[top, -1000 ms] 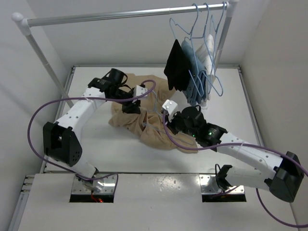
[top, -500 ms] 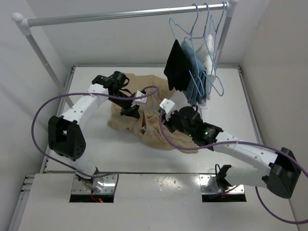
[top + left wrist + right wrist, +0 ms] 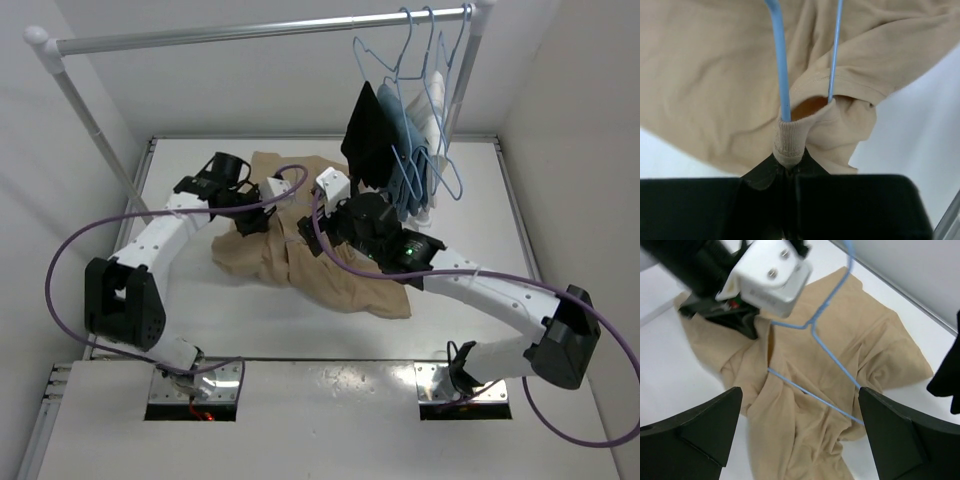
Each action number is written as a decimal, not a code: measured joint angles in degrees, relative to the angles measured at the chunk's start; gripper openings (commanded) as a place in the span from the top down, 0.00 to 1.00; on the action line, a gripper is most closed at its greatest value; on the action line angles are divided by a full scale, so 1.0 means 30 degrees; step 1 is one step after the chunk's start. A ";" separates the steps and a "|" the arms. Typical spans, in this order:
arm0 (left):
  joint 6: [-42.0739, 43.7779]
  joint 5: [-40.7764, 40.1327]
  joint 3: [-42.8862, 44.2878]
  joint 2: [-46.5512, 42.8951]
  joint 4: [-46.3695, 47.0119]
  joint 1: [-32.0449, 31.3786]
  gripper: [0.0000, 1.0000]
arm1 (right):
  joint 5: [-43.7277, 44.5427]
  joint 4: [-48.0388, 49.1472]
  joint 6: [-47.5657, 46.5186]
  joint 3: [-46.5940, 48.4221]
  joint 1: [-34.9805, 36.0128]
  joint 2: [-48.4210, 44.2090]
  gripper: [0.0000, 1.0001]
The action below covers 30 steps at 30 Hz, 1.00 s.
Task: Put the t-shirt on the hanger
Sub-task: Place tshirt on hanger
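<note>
Two wires of hanger (image 3: 779, 60) enter t-shirt (image 3: 705, 75) collar, which L gripper (image 3: 788, 167) pinches tight. R gripper (image 3: 799, 405) hangs above t-shirt, fingers wide.

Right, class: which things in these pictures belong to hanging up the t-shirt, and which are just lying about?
Job in hand: the t-shirt; the hanger entering its collar; the left pincer, shut on that collar; the right pincer, open.
Just about: the black garment and the blue garment, hung on the rail.
</note>
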 measured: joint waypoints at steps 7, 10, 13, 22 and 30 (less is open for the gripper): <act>-0.3767 -0.3752 -0.3708 -0.2878 0.3147 -0.0073 1.00 | 0.0809 -0.1086 0.1494 0.1260 0.0248 0.0430 0.29; -0.5246 -0.4736 -0.4597 -0.3468 0.4109 -0.0058 1.00 | 0.0066 -0.2215 0.1960 0.3191 0.0466 0.2266 0.61; -0.6841 -0.5508 -0.5479 -0.3847 0.4874 -0.0029 1.00 | -0.0918 -0.3592 0.2499 0.5187 0.0750 0.5064 0.71; -0.9828 -0.7512 -0.8655 -0.4656 0.5982 0.0444 1.00 | -0.1253 -0.4495 0.3803 0.5064 0.1617 0.8437 0.49; -1.0331 -0.7766 -0.9282 -0.4707 0.6353 0.0495 1.00 | -0.1217 -0.1304 0.4233 0.2943 0.2033 0.9034 0.42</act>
